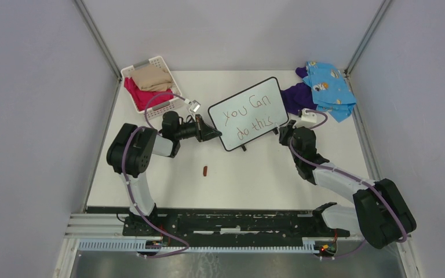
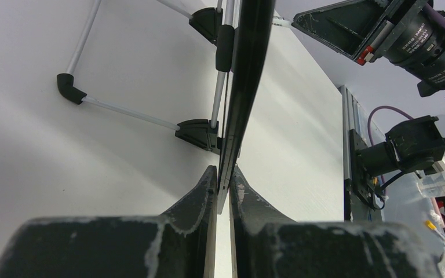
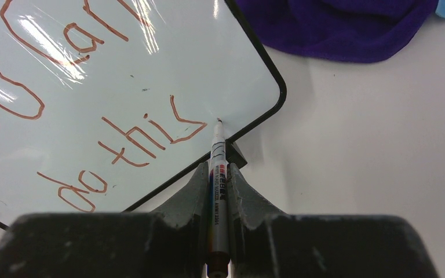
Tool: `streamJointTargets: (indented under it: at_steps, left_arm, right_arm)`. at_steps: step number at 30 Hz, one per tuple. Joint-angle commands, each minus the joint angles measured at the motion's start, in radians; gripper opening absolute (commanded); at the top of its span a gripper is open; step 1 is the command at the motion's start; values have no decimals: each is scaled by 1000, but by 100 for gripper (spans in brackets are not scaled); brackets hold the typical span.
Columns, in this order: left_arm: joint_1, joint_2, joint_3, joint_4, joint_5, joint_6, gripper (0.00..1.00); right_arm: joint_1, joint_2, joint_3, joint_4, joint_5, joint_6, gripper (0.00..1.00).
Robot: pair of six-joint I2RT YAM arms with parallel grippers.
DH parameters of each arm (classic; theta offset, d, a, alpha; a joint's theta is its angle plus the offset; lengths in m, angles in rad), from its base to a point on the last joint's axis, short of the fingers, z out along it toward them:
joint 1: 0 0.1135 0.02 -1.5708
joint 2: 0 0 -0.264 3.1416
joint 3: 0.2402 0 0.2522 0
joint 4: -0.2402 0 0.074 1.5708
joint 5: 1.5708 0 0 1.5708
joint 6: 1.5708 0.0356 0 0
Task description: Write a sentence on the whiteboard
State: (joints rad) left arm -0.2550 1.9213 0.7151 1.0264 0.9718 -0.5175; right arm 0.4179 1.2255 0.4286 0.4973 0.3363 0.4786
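Note:
The whiteboard [image 1: 266, 91] stands tilted on its small black feet in the middle of the table. The sentence [image 1: 248, 116] "you can do this" runs across it in two lines of thin reddish-brown strokes. My left gripper [image 1: 215, 134] is shut on the board's lower left edge; in the left wrist view the whiteboard [image 2: 244, 87] shows edge-on between my left gripper [image 2: 224, 179]. My right gripper [image 3: 218, 171] is shut on a white marker [image 3: 217, 153]. Its tip sits at the whiteboard [image 3: 168, 63], just right of the last "s" of the sentence [image 3: 145, 136].
A white basket [image 1: 128, 72] with folded pink and beige cloths stands at the back left. Purple cloth [image 1: 294, 95] and blue patterned cloth [image 1: 328, 87] lie behind the board at the right. A small reddish cap [image 1: 205, 171] lies on the table in front.

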Motion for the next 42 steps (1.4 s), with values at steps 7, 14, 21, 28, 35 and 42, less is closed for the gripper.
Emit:
streamJointTargets:
  at_steps: [7,14,21,28,35,42]
  left_arm:
    - [-6,19,-5,-110,-46,47,11]
    - [-6,16,-5,-114,-51,51,11]
    - [-6,12,-2,-125,-53,53,12]
    - [-6,-1,0,-125,-53,45,12]
    - [-7,-21,11,-142,-49,38,13]
    - [-36,-81,36,-302,-69,142,13]
  right_arm:
    - [-7,14,45,50,-13,14,0]
    - [-9,-22,41,17,-4,9,0]
    - [-8,-119,9,-50,-9,12,0]
    - [-7,-259,-36,-123,-64,26,0]
    - [-8,-408,-110,-188,-89,30,0]
    - [-8,-491,-132,-243,-84,6,0]
